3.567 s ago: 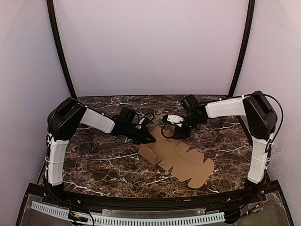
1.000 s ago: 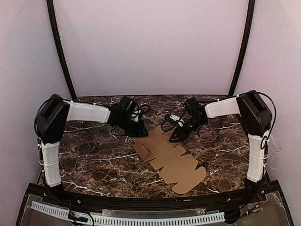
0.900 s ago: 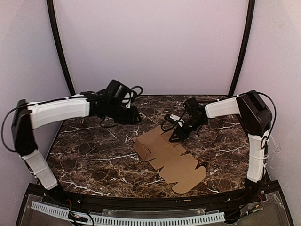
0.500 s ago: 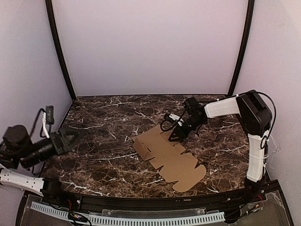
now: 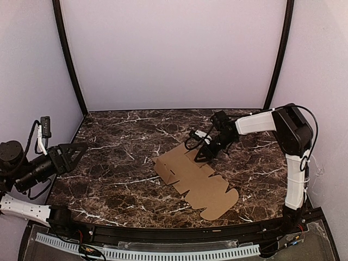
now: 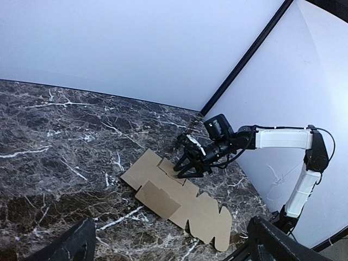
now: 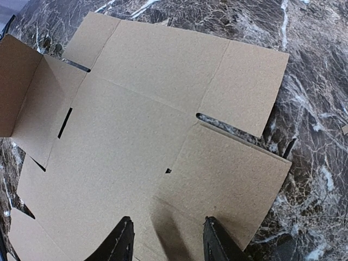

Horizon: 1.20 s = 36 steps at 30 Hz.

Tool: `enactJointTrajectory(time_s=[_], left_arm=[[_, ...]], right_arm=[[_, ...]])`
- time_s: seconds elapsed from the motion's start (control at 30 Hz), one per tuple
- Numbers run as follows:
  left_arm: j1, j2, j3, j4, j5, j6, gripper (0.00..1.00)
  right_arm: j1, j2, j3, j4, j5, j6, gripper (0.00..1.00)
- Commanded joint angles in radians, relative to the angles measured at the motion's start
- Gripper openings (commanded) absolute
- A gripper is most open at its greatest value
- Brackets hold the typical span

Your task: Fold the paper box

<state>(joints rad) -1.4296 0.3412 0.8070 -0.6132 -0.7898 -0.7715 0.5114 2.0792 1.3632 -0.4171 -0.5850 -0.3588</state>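
Far left, the left gripper hangs spread wide and empty, well apart from the paper box, which lies flat at centre, long axis running upper left to lower right. The right gripper, half-spread and pinching nothing, rests at its upper edge, clearly the nearer.

One paper box, two tools

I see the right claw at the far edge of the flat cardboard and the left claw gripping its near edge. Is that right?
Not quite. The right claw is at the far edge of the flat paper box, but the left claw grips nothing: it hangs open at the left side of the table, well apart from the cardboard. The top external view shows it.
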Motion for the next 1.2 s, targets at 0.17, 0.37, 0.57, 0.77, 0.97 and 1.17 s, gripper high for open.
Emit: enactJointTrajectory(time_s=[0.17, 0.37, 0.57, 0.77, 0.97, 1.17], left_arm=[[-0.006, 0.151, 0.101, -0.046, -0.098, 0.271, 0.99], [0.188, 0.704, 0.386, -0.051, 0.086, 0.528, 0.99], [0.38, 0.935, 0.459, 0.215, 0.244, 0.667, 0.99], [0.601, 1.046, 0.495, 0.305, 0.474, 0.577, 0.99], [0.673, 1.19, 0.516, 0.387, 0.66, 0.549, 0.99], [0.675, 1.49, 0.678, 0.433, 0.876, 0.456, 0.92]], right_arm=[[-0.007, -0.066, -0.02, -0.068, 0.112, 0.005, 0.46], [-0.033, -0.138, -0.022, -0.076, 0.148, -0.003, 0.48], [-0.037, -0.207, -0.006, -0.096, 0.152, -0.004, 0.48], [-0.046, -0.286, -0.032, -0.115, 0.186, -0.018, 0.48], [-0.062, -0.316, -0.065, -0.13, 0.153, -0.003, 0.46], [-0.103, -0.261, -0.041, -0.103, 0.189, 0.026, 0.37]])
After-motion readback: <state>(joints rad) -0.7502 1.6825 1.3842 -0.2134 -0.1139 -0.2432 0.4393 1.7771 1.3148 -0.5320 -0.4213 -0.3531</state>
